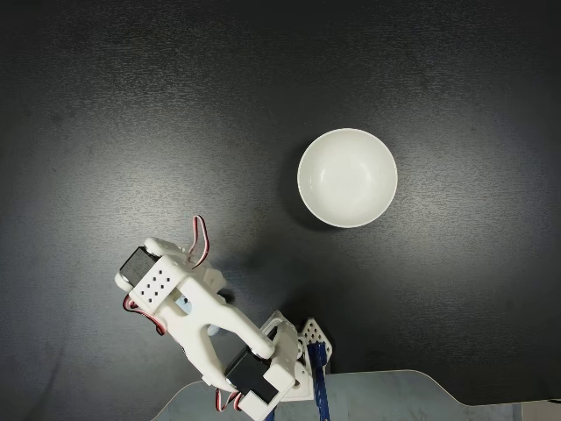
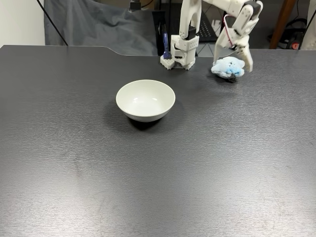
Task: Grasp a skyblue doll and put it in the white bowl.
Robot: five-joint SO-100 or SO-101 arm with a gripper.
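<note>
One arm, one prize, and the white two-finger gripper (image 2: 236, 66) is right down on the small fluffy pale-blue plush doll (image 2: 228, 66), which lies on the dark matte table (image 2: 148, 173) near the arm's white base (image 2: 180, 54), at the far right in the front-on fixed view. From above, the arm's white housing (image 1: 188, 307) hangs over the toy and covers nearly all of it, so only a sliver of blue (image 1: 182, 304) peeps through there. The fingers come in from above and from the right side of the doll in that front-on view; they are wide open, not clamped on the plush. The round glossy white bowl (image 2: 145, 100) sits well apart, nearer the table's middle, with nothing in it. The carry, then, runs leftward in the front-on view and toward the camera.
</note>
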